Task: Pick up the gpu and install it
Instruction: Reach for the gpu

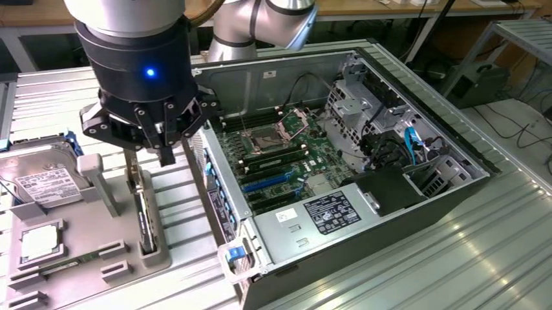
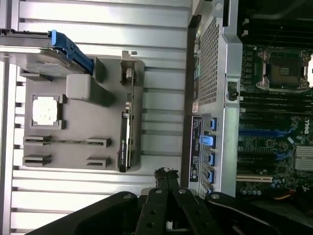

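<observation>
Exterior view: jaws are pressed together, empty, above the gpu [image 1: 144, 219], which is stood on edge in the grey holder [image 1: 95, 232] on the bench [image 1: 414, 258].
Wrist view: gpu [image 2: 125, 142] is slotted edgewise, beside the open computer case [image 2: 205, 63].

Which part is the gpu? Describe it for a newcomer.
Beside the open computer case lies a grey tray. On its side nearest the case, the gpu stands on edge in a slot. It's a thin black card, unlike the boxy hard drive.
</observation>
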{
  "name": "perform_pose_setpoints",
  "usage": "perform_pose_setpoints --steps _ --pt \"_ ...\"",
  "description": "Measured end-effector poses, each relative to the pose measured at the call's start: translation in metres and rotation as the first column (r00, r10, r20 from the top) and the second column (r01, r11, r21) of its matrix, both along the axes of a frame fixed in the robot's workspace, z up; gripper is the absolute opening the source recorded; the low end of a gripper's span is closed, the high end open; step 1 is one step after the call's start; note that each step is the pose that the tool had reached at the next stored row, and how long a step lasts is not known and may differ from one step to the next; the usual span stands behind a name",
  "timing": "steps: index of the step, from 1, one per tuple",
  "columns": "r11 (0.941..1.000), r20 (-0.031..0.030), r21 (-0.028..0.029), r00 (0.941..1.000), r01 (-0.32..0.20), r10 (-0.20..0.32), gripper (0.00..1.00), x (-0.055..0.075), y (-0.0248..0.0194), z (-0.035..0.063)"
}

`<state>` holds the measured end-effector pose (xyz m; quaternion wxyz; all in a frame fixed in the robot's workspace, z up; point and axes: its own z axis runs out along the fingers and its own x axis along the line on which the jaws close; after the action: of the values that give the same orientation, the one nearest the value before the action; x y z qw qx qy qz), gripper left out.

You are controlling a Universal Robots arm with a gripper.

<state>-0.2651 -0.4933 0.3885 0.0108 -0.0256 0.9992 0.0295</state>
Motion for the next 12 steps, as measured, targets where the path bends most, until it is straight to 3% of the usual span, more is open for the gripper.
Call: perform_pose_setpoints --steps 1,5,8,10,12 --pt "1.0 0.0 0.0 1.0 -0.004 0.004 0.11 -0.005 0.0027 -0.0006" --pt "0.9999 0.0 0.0 0.9999 -0.012 0.012 0.11 -0.027 0.0029 -0.0016" --pt "0.9999 0.0001 0.0001 0.9999 -0.015 0.015 0.11 -0.034 0.0045 -0.0021" --pt "0.9999 -0.0001 -0.0001 0.9999 -0.016 0.016 0.11 -0.038 0.0074 -0.0022" --pt "0.9998 0.0 -0.0001 0.9998 -0.019 0.019 0.11 -0.043 0.0131 -0.0027"
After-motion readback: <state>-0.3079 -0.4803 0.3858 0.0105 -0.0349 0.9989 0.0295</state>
